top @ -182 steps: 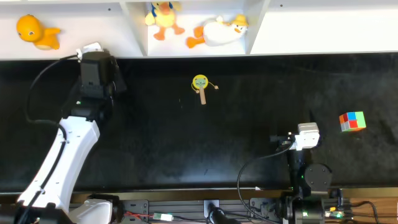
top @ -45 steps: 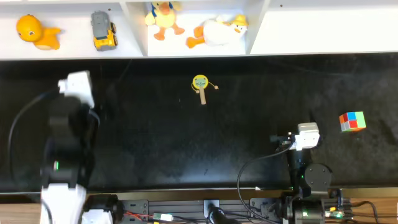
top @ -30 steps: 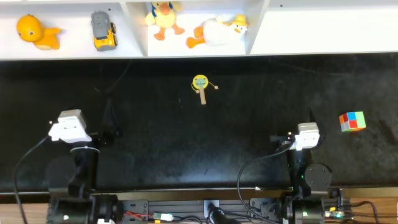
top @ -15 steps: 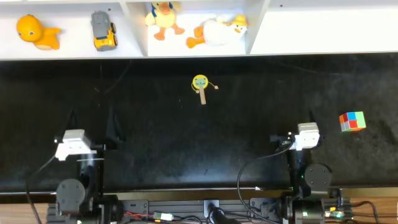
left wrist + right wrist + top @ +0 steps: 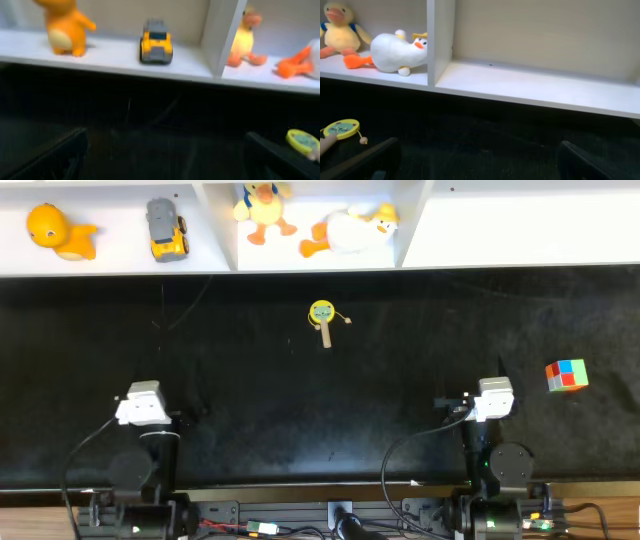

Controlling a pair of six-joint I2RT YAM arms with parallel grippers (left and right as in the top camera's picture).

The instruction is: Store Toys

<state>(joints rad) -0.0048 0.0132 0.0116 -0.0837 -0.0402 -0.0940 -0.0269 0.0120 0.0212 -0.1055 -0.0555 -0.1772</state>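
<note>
A grey and yellow toy truck (image 5: 165, 228) (image 5: 156, 41) stands in the white shelf's left compartment beside an orange dinosaur-like toy. The middle compartment holds a yellow duck plush (image 5: 262, 208) and a white goose plush (image 5: 352, 230) (image 5: 397, 52). A small yellow rattle drum (image 5: 323, 318) (image 5: 341, 128) lies on the black table in front of the shelf. A coloured cube (image 5: 566, 374) sits at the table's right. My left gripper (image 5: 165, 135) is open and holds nothing, drawn back near its base. My right gripper (image 5: 479, 143) is open too, near its own base.
The white shelf (image 5: 520, 240) runs along the table's far edge, and its right compartment (image 5: 535, 80) holds nothing. The black table (image 5: 330, 400) stretches between the arms and the shelf. Cables and electronics line the near edge.
My left arm has pulled back from the shelf to its base at the near edge, and the toy truck now stands in the left compartment. The right arm has not moved.
</note>
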